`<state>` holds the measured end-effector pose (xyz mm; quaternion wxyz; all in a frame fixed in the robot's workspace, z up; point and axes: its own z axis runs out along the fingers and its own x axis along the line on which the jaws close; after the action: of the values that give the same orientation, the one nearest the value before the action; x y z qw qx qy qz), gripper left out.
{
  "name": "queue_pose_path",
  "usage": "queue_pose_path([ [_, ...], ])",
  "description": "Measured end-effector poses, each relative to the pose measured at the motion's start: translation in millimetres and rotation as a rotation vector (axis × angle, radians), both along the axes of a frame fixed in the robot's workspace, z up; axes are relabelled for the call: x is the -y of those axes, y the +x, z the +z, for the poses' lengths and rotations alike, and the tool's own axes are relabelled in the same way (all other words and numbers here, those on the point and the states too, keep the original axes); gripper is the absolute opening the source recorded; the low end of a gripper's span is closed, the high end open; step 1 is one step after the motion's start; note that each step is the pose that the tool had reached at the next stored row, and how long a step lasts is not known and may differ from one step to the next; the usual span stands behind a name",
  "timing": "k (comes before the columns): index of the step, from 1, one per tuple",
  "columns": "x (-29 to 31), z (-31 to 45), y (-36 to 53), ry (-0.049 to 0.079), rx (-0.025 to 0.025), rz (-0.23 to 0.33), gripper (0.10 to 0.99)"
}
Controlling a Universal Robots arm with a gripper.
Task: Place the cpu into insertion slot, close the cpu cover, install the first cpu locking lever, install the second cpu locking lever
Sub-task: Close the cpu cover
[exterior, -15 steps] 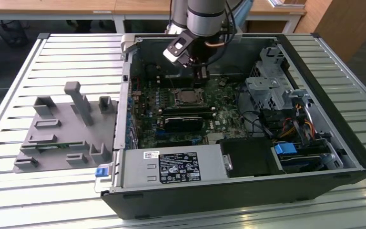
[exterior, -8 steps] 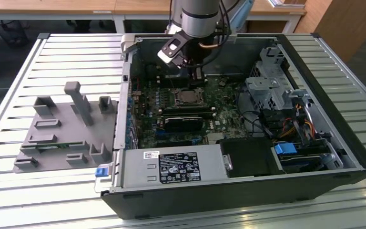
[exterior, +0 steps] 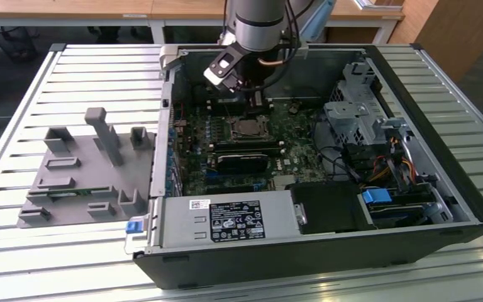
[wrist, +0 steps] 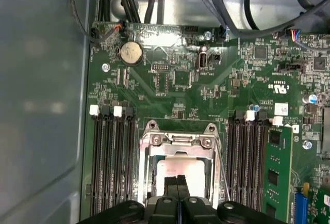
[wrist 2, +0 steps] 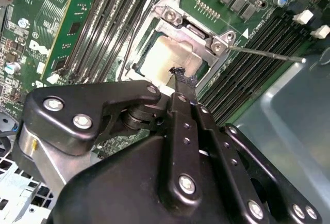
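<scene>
My black end effector (wrist: 179, 178), pinched narrow and empty, is just above the small silvery-beige square cpu (wrist: 175, 166) lying in the metal-rimmed insertion slot (wrist: 150, 175); I fear a hard push could tip it crooked.

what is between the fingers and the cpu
Nothing: in the second wrist view the shut fingers point right at the bare face of the cpu, inside the window of the cpu cover. Contact cannot be told.

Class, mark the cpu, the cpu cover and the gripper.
cpu (wrist 2: 166, 61), second wrist view, bare metal face.
cpu cover (wrist: 148, 168), first wrist view, frame's side rail.
gripper (wrist: 178, 180), first wrist view, between fingertips.
</scene>
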<state>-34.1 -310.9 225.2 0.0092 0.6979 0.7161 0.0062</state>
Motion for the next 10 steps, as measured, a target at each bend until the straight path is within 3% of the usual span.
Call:
queue_pose_path([
  [10,0.5,-6.1,-3.4,0.0,-0.0001,0.0,0.106],
])
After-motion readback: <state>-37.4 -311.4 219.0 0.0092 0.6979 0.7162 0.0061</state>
